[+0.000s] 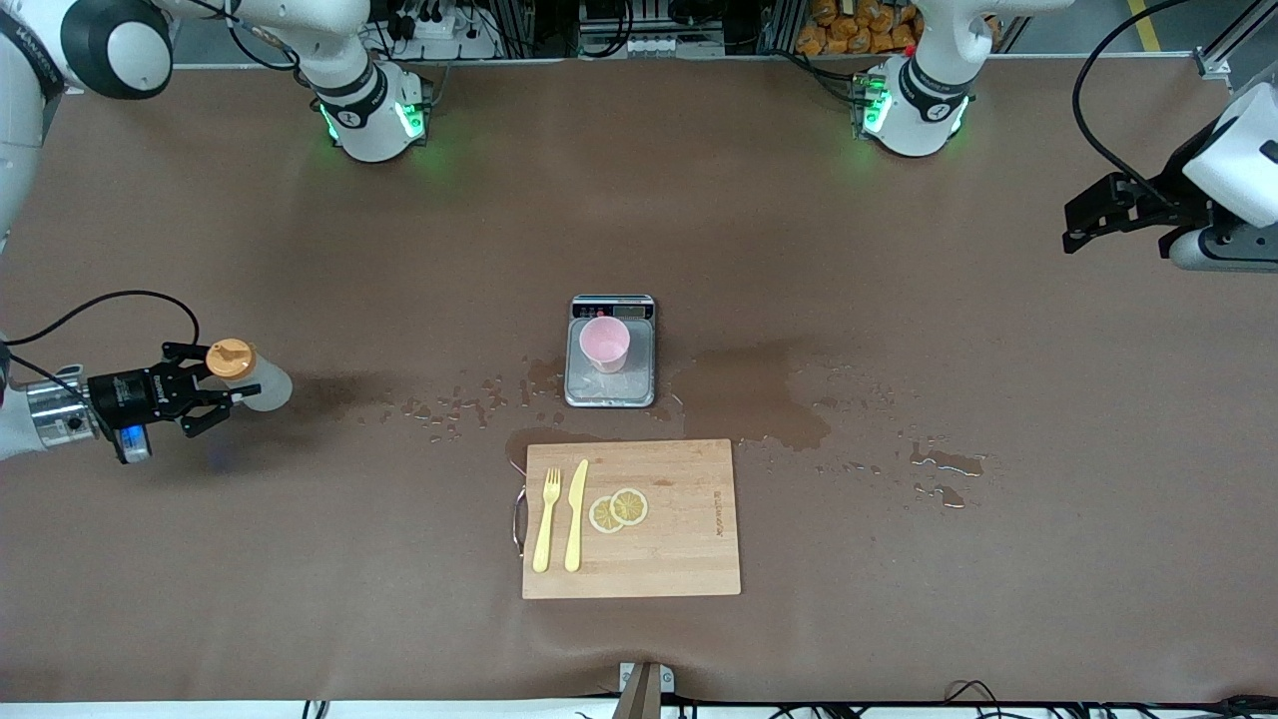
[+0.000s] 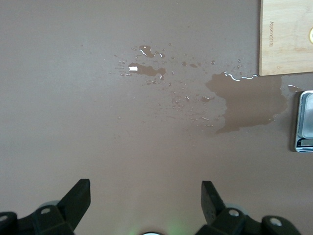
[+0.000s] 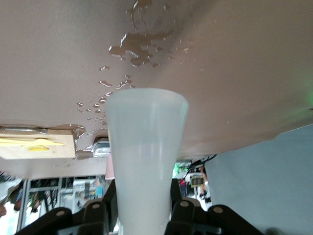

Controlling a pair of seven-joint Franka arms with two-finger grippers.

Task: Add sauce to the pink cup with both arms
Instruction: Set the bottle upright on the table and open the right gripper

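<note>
A: What does the right gripper (image 1: 215, 394) hold, up over the bench edge at the right arm's end?

B: It pinches the sauce (image 1: 250, 374), its fingers (image 3: 178, 215) pressed on either side of the translucent body (image 3: 146, 161). The bottle is off the table, roughly upright, and its orange cap (image 1: 230, 358) is turned toward the front camera.

A: And toward the middle of the bench?

B: The pink cup (image 1: 605, 345) stands upright on a steel scale (image 1: 611, 384). Nothing touches it. Just nearer the front camera lies a wooden cutting board (image 1: 679, 559) carrying a yellow fork (image 1: 546, 519), a yellow knife (image 1: 575, 514) and two lemon slices (image 1: 618, 509). Wet patches (image 1: 759, 399) and droplets darken the brown table cover (image 1: 899, 599) around the scale and board.

A: The left arm?

B: It waits. The left gripper (image 1: 1083, 225) hangs over the bench edge at the left arm's end, near the corner by the bases. Its fingers (image 2: 78, 198) are spread wide with nothing between them, and bare wet table (image 2: 146, 68) lies below.
</note>
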